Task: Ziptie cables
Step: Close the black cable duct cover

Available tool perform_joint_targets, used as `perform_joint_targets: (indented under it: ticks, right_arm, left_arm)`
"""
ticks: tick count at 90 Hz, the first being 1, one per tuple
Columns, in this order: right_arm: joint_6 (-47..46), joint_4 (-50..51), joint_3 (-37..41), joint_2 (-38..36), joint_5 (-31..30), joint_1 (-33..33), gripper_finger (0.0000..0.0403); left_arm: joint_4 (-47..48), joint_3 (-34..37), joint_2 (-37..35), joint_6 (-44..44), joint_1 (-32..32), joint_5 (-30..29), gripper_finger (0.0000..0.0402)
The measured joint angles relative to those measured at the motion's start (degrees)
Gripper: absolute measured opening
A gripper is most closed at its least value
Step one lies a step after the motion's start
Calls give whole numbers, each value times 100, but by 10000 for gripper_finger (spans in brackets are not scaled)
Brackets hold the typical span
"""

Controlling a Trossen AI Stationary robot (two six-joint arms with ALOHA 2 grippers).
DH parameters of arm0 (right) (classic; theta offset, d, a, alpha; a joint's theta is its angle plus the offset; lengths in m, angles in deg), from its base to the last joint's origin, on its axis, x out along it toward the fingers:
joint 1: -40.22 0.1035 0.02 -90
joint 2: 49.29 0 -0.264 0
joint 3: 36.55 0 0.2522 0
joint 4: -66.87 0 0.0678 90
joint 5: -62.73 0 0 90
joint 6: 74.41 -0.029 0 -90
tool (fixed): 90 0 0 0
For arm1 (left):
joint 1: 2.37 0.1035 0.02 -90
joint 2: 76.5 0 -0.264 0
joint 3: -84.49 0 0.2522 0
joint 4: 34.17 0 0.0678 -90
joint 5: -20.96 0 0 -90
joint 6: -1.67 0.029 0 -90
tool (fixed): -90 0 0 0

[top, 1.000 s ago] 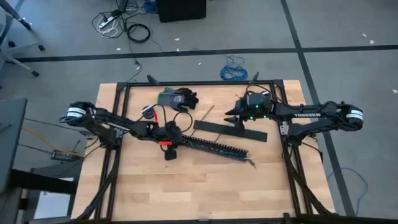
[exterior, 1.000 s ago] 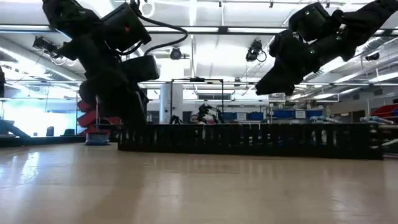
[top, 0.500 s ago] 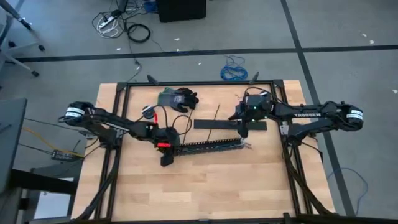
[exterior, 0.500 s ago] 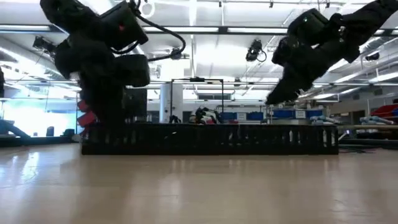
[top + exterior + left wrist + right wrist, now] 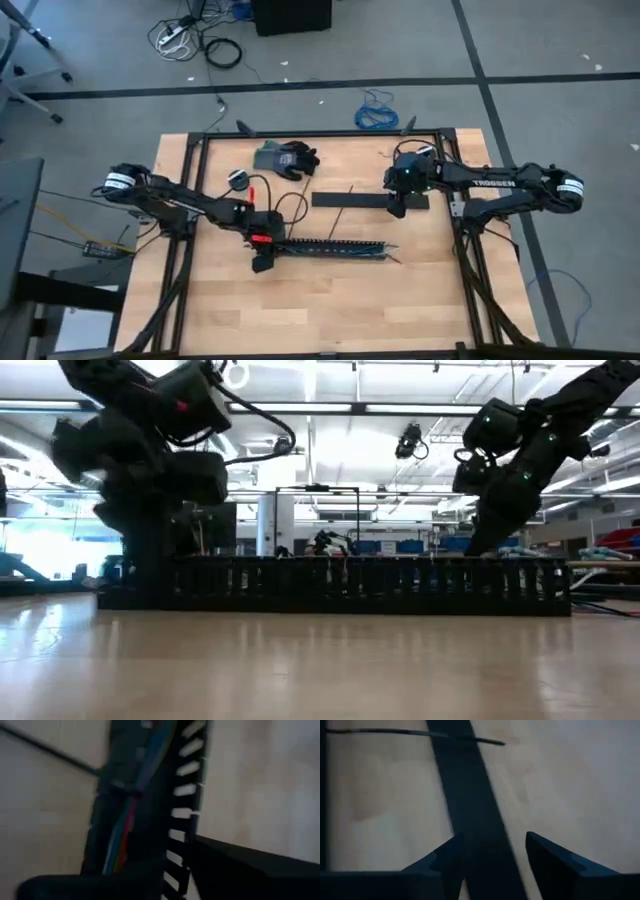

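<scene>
We note the slotted duct (image 5: 335, 247) with the cables (image 5: 131, 815) now swung level, left gripper (image 5: 262, 250) clamped on its end, right gripper (image 5: 492, 852) open over the flat strip (image 5: 352, 200); tying pending.

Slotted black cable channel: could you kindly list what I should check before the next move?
1. Left gripper clamped on the end of the slotted black cable channel: ok.
2. Thin coloured cables lying inside the channel: ok.
3. Right gripper open and straddling the flat black strip: ok.
4. Thin dark strand clear of the right gripper: ok, it crosses the strip farther along.
5. Cables already tied: cannot tell.
</scene>
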Motion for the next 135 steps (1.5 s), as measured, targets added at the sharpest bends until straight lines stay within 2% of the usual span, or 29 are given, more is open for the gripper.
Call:
perform_joint_targets:
  ticks: [9,15,29,40,50,70,85,99,109,119,135]
  right_arm:
    - [246,-193,0,2,-174,-102,248]
    - [203,-296,0,2,-167,-159,270]
    - [168,-244,0,4,-127,-66,308]
    - [94,-330,0,4,-119,38,321]
    - [8,-527,0,194,-255,150,322]
    - [87,-1097,-1,1375,-357,193,315]
    - [39,-1672,-31,1868,-241,221,316]
    - [-46,-1460,-155,1847,11,235,318]
    - [25,-910,-373,1554,61,256,318]
    - [135,-950,-569,1206,112,255,320]
    - [176,-995,-646,1297,683,212,327]
  left_arm:
    - [-102,-226,-11,-54,48,-353,147]
    - [-70,-431,-7,-31,113,-366,175]
    - [-126,-981,-15,9,300,-319,208]
    - [140,-1325,-17,76,275,-251,213]
    - [142,-1568,-17,637,266,-370,213]
    - [443,-1964,-20,1796,683,-650,213]
    - [600,-1963,-22,2396,1056,-645,213]
    - [586,-1914,-22,2706,1400,-645,213]
    - [559,-1910,-22,2804,1575,-644,213]
    - [509,-1910,-22,2910,1682,-622,213]
    - [356,-1910,-22,3031,1875,-492,213]
